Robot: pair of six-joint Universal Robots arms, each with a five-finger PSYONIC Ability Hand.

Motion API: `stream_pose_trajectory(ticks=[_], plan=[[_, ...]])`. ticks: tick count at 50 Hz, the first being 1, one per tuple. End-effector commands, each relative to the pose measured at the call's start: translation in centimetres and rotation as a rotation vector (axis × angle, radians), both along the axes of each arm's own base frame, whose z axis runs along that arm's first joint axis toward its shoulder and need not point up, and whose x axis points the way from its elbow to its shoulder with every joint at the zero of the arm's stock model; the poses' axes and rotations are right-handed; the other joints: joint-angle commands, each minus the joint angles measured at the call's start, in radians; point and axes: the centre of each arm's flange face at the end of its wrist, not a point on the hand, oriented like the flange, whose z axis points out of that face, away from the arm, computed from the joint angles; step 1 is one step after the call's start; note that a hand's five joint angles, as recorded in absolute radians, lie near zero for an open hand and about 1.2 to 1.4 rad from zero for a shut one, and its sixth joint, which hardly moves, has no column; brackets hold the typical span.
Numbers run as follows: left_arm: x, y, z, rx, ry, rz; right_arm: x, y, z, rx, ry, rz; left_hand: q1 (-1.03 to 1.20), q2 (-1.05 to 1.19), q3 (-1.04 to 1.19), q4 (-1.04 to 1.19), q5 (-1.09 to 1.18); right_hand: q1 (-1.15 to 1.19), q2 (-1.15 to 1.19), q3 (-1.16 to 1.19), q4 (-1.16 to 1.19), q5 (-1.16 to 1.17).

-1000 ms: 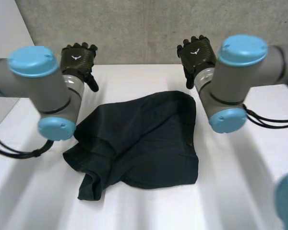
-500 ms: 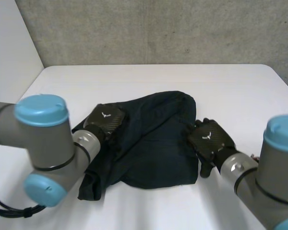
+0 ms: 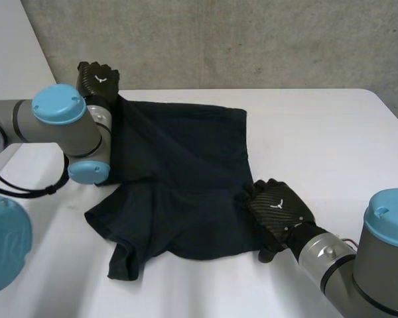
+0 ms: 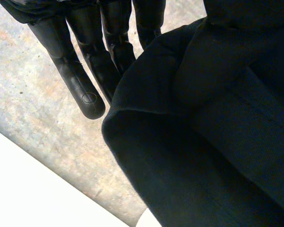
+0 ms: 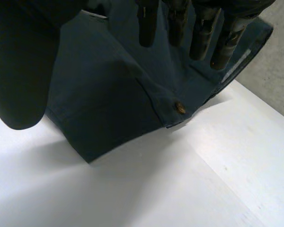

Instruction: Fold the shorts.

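Observation:
The dark navy shorts (image 3: 186, 179) lie spread on the white table (image 3: 318, 132), one leg crumpled at the near left. My left hand (image 3: 98, 81) is raised at the far left and is shut on a corner of the shorts, pulling that edge up off the table. In the left wrist view the cloth (image 4: 203, 118) hangs beside its fingers (image 4: 80, 80). My right hand (image 3: 278, 209) rests open on the shorts' near right edge. Its straight fingers (image 5: 180, 23) press the cloth (image 5: 109, 85) near a small brass button (image 5: 180, 108).
A grey concrete wall (image 3: 252, 40) runs behind the table. Bare table lies to the right of the shorts and along the front edge. My left arm's elbow (image 3: 86, 142) sits beside the shorts' left side.
My left hand closed on the shorts' left part and carried it up and back to the far left, spreading the cloth. My right hand stayed flat on the right edge.

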Motion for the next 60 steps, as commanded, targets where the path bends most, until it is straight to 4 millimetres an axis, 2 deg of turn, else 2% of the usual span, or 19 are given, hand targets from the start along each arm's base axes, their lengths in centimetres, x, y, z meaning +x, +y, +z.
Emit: stream_pose_trajectory(ticks=[1, 2, 4, 8, 12, 13, 16, 17, 20, 21, 25, 29, 35, 38, 43, 47, 53, 56, 60], plan=[[-1.6, 1.2, -4.9, 0.086, -0.043, -0.12, 0.5, 0.2, -0.3, -0.023, -0.001, 0.005, -0.956, -1.022, -1.013, -1.029, -0.971, -0.03, -0.046, -0.035, -0.061, -0.071], [-2.0, 2.5, -5.8, 0.122, -0.054, -0.154, 0.5, 0.3, -0.3, -0.026, -0.001, 0.005, -0.956, -1.022, -1.013, -1.029, -0.971, -0.03, -0.046, -0.035, -0.061, -0.071], [-2.6, 3.6, -5.5, 0.129, -0.058, -0.181, 0.5, 0.3, -0.4, -0.027, -0.001, 0.005, -0.956, -1.022, -1.013, -1.029, -0.971, -0.03, -0.046, -0.035, -0.061, -0.071], [-2.8, 6.3, -2.9, 0.13, -0.054, -0.203, 0.5, 0.6, -0.5, -0.025, -0.001, 0.013, -0.956, -1.022, -1.013, -1.029, -0.971, -0.006, -0.021, -0.011, -0.037, -0.047], [-1.7, 9.3, 0.0, 0.14, -0.047, -0.206, 0.4, 0.9, -0.6, -0.026, 0.006, 0.024, -0.935, -1.001, -0.992, -1.007, -0.95, 0.193, 0.178, 0.188, 0.162, 0.152], [-1.3, 11.0, 1.1, 0.156, -0.04, -0.213, 0.3, 0.9, -0.6, -0.025, 0.006, 0.024, -0.912, -0.977, -0.968, -0.984, -0.926, 0.247, 0.231, 0.241, 0.215, 0.206], [-0.8, 14.1, 2.1, 0.216, -0.029, -0.238, 0.2, 1.0, -0.5, -0.025, 0.006, 0.024, -0.879, -0.945, -0.936, -0.952, -0.894, 0.417, 0.401, 0.411, 0.386, 0.376], [-0.6, 16.4, 2.6, 0.274, -0.022, -0.261, 0.1, 1.1, -0.5, -0.025, 0.006, 0.024, -0.833, -0.898, -0.889, -0.905, -0.847, 0.47, 0.454, 0.465, 0.439, 0.429], [-0.2, 19.9, 2.9, 0.39, -0.01, -0.294, 0.1, 1.2, -0.5, -0.019, 0.006, 0.028, -0.762, -0.828, -0.819, -0.834, -0.777, 0.654, 0.639, 0.649, 0.623, 0.614], [0.2, 22.2, 2.8, 0.481, 0.001, -0.311, 0.1, 1.3, -0.5, -0.019, 0.004, 0.032, -0.709, -0.775, -0.766, -0.782, -0.724, 0.678, 0.663, 0.673, 0.647, 0.638], [1.4, 26.8, 1.8, 0.712, 0.047, -0.321, 0.2, 1.5, -0.4, -0.007, -0.005, 0.062, -0.633, -0.699, -0.69, -0.705, -0.647, 0.834, 0.819, 0.829, 0.803, 0.793], [2.0, 29.2, 0.5, 0.828, 0.091, -0.313, 0.5, 2.1, -0.5, 0.013, -0.016, 0.11, -0.495, -0.561, -0.552, -0.567, -0.51, 0.946, 0.93, 0.94, 0.914, 0.905], [2.2, 29.5, -1.1, 0.832, 0.114, -0.304, 0.6, 2.5, -0.6, 0.05, -0.009, 0.134, -0.275, -0.34, -0.331, -0.347, -0.289, 0.961, 0.945, 0.955, 0.93, 0.92], [2.2, 29.2, -2.2, 0.825, 0.118, -0.295, 0.7, 2.2, -0.7, 0.045, -0.009, 0.131, -0.26, -0.325, -0.316, -0.332, -0.274, 0.902, 0.887, 0.897, 0.871, 0.861], [2.1, 28.1, -3.7, 0.804, 0.115, -0.248, 1.1, 1.0, -1.9, 0.061, 0.008, 0.112, -0.38, -0.446, -0.437, -0.452, -0.394, 0.477, 0.462, 0.472, 0.446, 0.436], [3.3, 25.8, -3.9, 0.728, 0.139, -0.13, 1.2, 0.1, -2.2, 0.052, 0.025, 0.07, -0.406, -0.472, -0.463, -0.479, -0.421, 0.306, 0.291, 0.301, 0.275, 0.265], [5.7, 22.6, -3.8, 0.65, 0.113, 0.009, 1.2, -0.7, -2.3, 0.033, 0.041, 0.032, -0.424, -0.49, -0.481, -0.496, -0.439, 0.309, 0.293, 0.304, 0.278, 0.268], [6.6, 21.7, -4.4, 0.648, 0.049, 0.041, 1.2, -0.8, -2.8, 0.04, 0.054, 0.029, -0.459, -0.525, -0.516, -0.531, -0.474, 0.32, 0.305, 0.315, 0.289, 0.28], [7.2, 21.8, -5.0, 0.665, 0.001, 0.054, 1.3, -1.1, -2.8, 0.027, 0.049, 0.028, -0.468, -0.534, -0.525, -0.54, -0.483, 0.373, 0.358, 0.368, 0.342, 0.332]])
